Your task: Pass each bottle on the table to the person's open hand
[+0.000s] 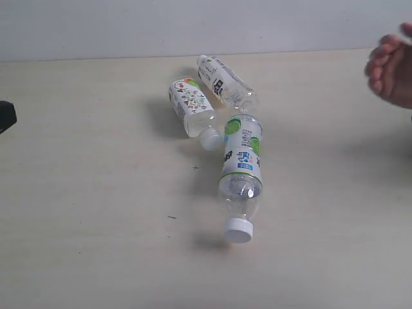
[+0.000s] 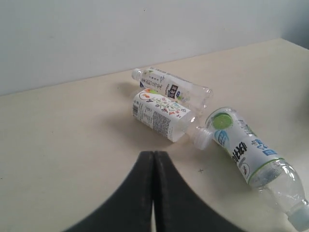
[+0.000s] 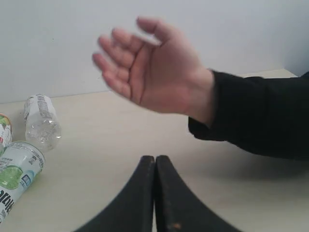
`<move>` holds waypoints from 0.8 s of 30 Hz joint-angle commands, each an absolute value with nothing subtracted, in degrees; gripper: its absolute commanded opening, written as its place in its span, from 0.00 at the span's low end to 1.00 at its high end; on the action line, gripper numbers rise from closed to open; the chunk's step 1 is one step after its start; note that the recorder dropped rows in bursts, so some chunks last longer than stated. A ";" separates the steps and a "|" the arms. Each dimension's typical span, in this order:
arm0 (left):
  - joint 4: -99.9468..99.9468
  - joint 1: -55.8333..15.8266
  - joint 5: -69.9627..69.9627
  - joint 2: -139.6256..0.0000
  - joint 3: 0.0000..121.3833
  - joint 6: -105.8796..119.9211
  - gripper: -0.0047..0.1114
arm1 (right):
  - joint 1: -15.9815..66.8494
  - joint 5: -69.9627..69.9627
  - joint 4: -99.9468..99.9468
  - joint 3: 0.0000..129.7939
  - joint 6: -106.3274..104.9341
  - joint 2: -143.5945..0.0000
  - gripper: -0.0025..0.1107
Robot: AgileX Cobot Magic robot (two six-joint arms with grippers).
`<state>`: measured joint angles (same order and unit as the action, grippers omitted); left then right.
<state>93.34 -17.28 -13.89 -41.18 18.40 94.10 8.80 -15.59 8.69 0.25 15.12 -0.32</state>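
Pick step is not started. The left claw (image 2: 153, 156) is pressed together and empty, and the right claw (image 3: 155, 162) is the same, nothing pinched. Three bottles lie on their sides on the table (image 1: 84, 212), all ahead of the left claw's tips. The doodle-labelled bottle (image 2: 161, 115) is nearest ahead, with the text-labelled bottle (image 2: 171, 88) just behind it. The green-and-white bottle (image 2: 248, 154) is ahead and off toward the right arm's side, its base close to the doodle bottle's cap. No pink-labelled bottle is in view. The person's open hand (image 3: 145, 67) hovers ahead of and above the right claw, palm showing and nothing in it. Next move likely calls for spreading one claw, lowering over a bottle's body across its width, closing, then carrying it to the hand. The green-and-white bottle looks the least crowded choice.
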 commanded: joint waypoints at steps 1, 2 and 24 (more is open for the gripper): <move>93.34 -17.10 -13.85 -40.81 17.92 93.99 0.04 | 8.99 -15.11 8.92 0.00 15.15 0.00 0.02; 93.34 -17.10 -14.09 -40.81 17.92 93.99 0.04 | 8.99 -15.11 8.92 0.00 15.15 0.00 0.02; 93.50 -17.10 -14.68 -40.81 17.92 94.11 0.04 | 8.99 -15.11 8.92 0.00 15.15 0.00 0.02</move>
<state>93.34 -17.28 -14.52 -41.18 18.21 94.10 8.80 -15.59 8.69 0.25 15.12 -0.32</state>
